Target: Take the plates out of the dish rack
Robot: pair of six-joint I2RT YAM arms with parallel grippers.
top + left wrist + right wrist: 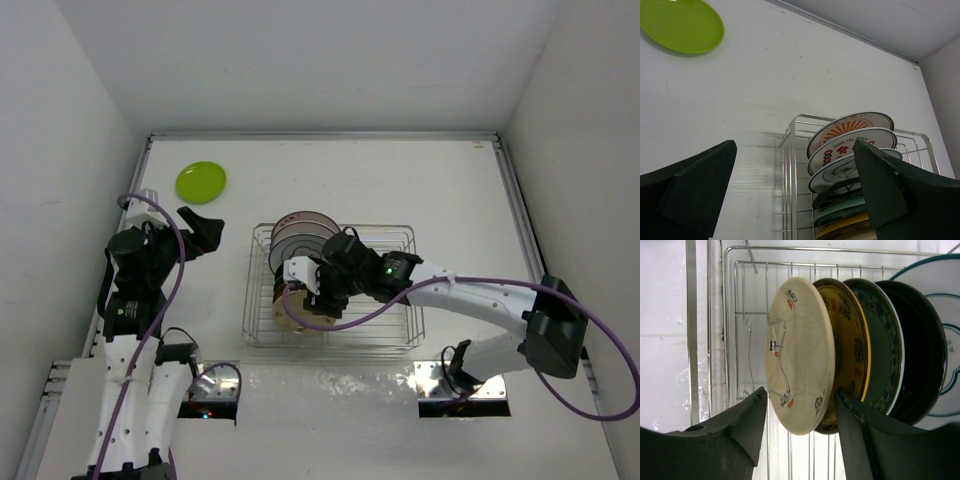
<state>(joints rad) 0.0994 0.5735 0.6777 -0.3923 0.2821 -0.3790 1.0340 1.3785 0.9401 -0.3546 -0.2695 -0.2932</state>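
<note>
The dish rack (404, 236) is a silver wire basket in the middle of the table, with a row of plates (298, 234) standing on edge at its left end. A lime green plate (200, 181) lies flat on the table at the far left. My right gripper (303, 285) reaches into the rack; its open jaws straddle the lower edge of the cream plate (800, 340) at the near end of the row, with a gap at the left finger (747, 425). Behind it stand a yellow-rimmed brown plate (850, 330), a teal-patterned plate (885, 350) and a black plate (920, 355). My left gripper (205, 232) hangs open and empty left of the rack.
In the left wrist view the rack's corner (790, 131) and the far end of the row show: an orange sunburst plate (850, 125), a red-patterned white plate (845, 148) and a grey-ringed white plate (837, 171). A raised rail (320, 136) edges the table's far side.
</note>
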